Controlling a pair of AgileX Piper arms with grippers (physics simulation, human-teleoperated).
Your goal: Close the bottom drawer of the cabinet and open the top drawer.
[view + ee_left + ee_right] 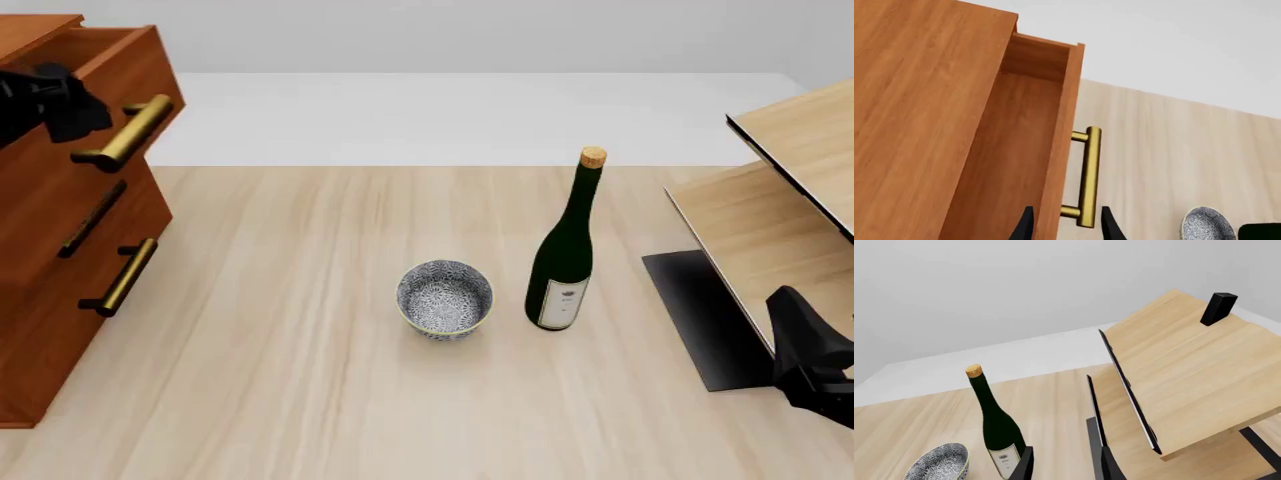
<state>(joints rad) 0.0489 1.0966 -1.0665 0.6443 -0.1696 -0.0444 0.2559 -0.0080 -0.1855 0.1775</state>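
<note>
The cabinet (54, 250) stood at the far left of the bench (294, 380), its three drawers stacked one above another. The top drawer (94, 90) was pulled out past the front of the other two, its box open at the top, and its brass handle (127, 132) jutted toward the middle of the bench. The bottom drawer (74, 320) sat flush with the cabinet's front, level with the middle drawer (80, 225) above it.

The left gripper (1066, 225) was at the top drawer; in its wrist view its two dark fingers (1109, 226) were spread, one on each side of the handle's lower end, and I cannot tell whether they touched the bar.

The right gripper (1064, 465) hung low at the right edge of the bench, just beside the pale shelf unit (787, 200), with its fingers (1025, 462) spread and holding nothing.

Near the middle of the bench stood a patterned bowl (445, 299), and just to its right an upright green wine bottle (566, 250) with a cork.
</note>
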